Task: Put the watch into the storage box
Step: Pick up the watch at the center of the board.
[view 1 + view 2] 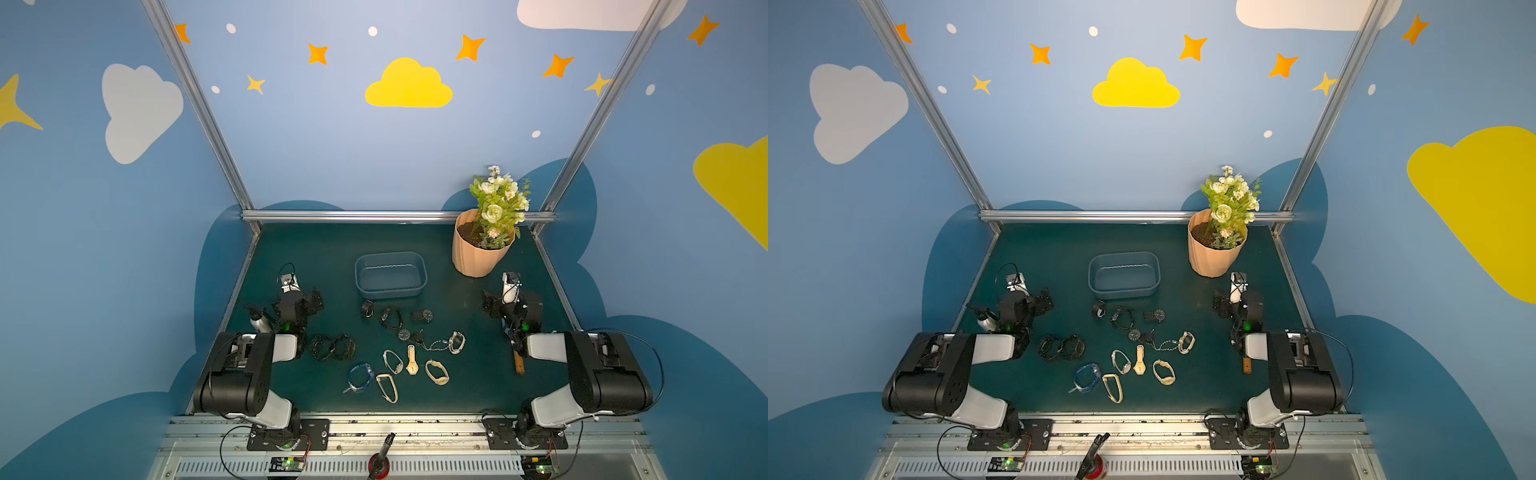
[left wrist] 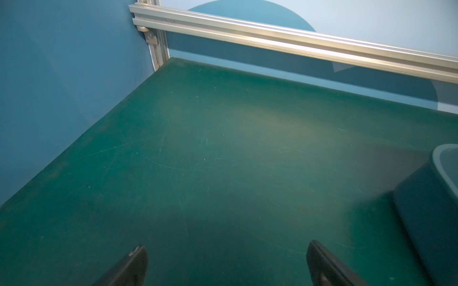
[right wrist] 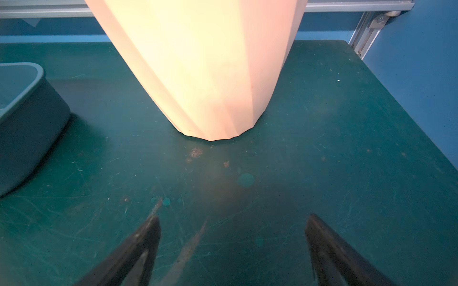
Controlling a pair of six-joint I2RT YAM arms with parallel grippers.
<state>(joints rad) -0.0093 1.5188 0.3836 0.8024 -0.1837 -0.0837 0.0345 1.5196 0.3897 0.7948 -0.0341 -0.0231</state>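
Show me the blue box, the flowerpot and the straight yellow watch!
storage box (image 1: 390,292): in a top view, on its front wall.
flowerpot (image 1: 478,259): in a top view, on its ribbed side.
straight yellow watch (image 1: 412,367): in a top view, on its round face.

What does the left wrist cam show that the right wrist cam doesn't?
Left wrist only: the left gripper, open over bare, scratched mat, with nothing else in front of it. Right wrist only: the right gripper, open, facing the foot of the flowerpot, with brown stains on the mat before it. Both: one end of the storage box, the green mat and the metal rail at the back.
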